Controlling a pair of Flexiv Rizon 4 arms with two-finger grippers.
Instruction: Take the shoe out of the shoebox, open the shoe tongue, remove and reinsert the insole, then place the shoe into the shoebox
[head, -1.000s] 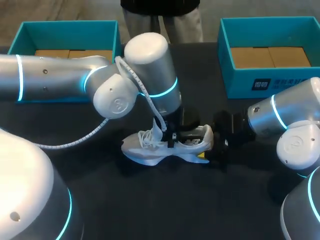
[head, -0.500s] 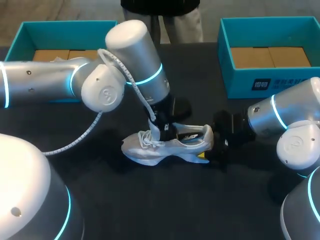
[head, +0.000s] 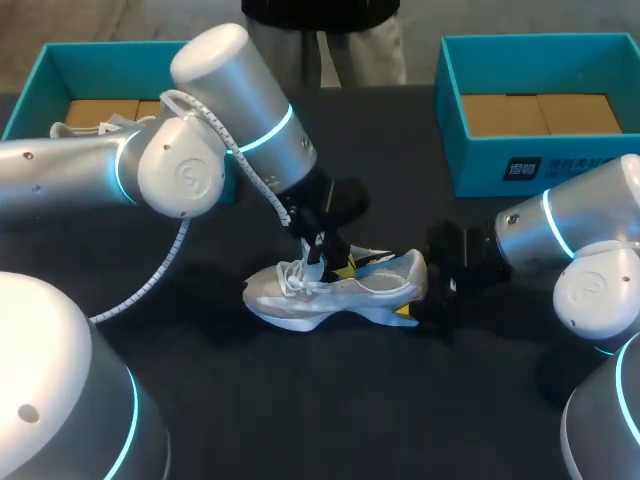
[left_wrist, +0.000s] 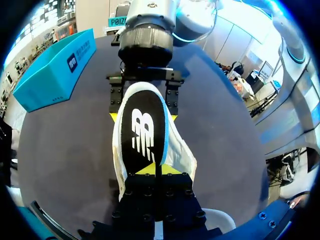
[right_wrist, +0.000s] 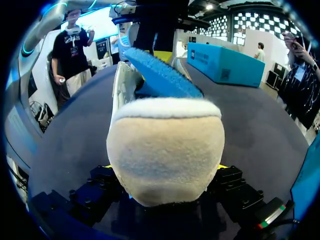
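One white shoe on the dark table, standing on its sole near the middle, toe toward the left arm's side and heel toward the right arm's side. Well apart from both teal boxes: left shoebox at the far left, right shoebox at the far right. At the heel, right gripper low over the table, fingers pressed against the heel from two sides; in the right wrist view, pale heel of the shoe filling the space between them, yellow tips only just visible at each side. Above the shoe opening, left gripper pointing down at a slant, fingers pinching the insole around its middle. Insole partly out of the shoe, heel end raised, toe end still in the front of the shoe. In the left wrist view, black upper face of the insole with white print, running from the left gripper toward the right gripper beyond it. In the right wrist view, blue underside of the insole visible above the heel of the shoe. Loose white laces at the front part of the shoe.
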